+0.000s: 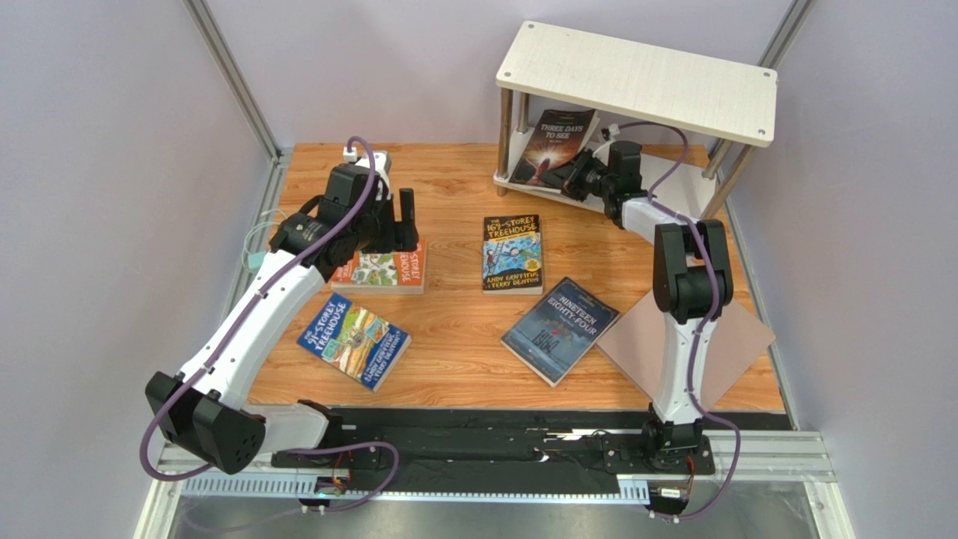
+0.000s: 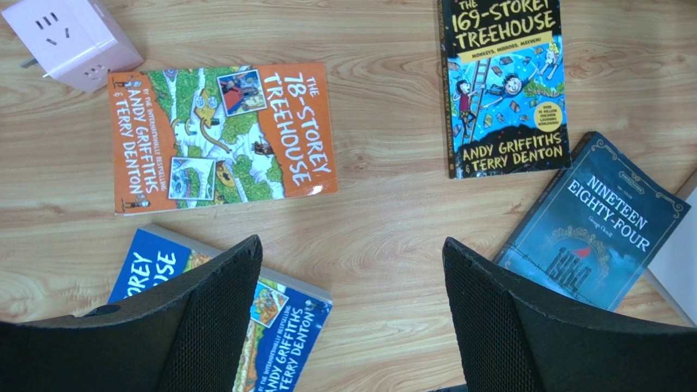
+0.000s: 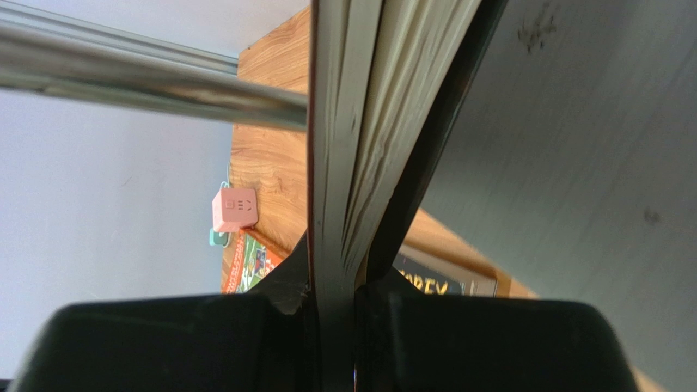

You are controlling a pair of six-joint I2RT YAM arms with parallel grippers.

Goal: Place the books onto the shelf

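Count: five books, one shelf (image 1: 641, 81), one cardboard sheet (image 1: 737, 337), one pink power cube (image 2: 72, 41), two arms.

Four books lie flat on the table (image 1: 450, 371), covers up.
- The orange book (image 2: 221, 135) is at the left rear, near the cube.
- The blue book (image 1: 353, 340) is near the left front edge.
- The 169-Storey book (image 1: 513, 254) is in the centre.
- The dark blue book (image 1: 559, 329) is front of centre. Its right edge is just beside the sheet; overlap cannot be told.

These four lie apart from each other, with bare wood showing between them. The widest strip runs between the blue and dark blue books.

The fifth, the brown book (image 1: 553, 146), stands tilted under the shelf's top board at its left end, close to a metal leg (image 3: 147, 82). The right gripper (image 1: 577, 172) pinches it by the right edge, near the lower corner, fingers pressed tight on the pages.

The left gripper (image 2: 350, 245) hangs above the table over the orange book's near edge. Its fingers (image 2: 221, 310) are spread wide and touch nothing.

The shelf stands at the right rear corner.
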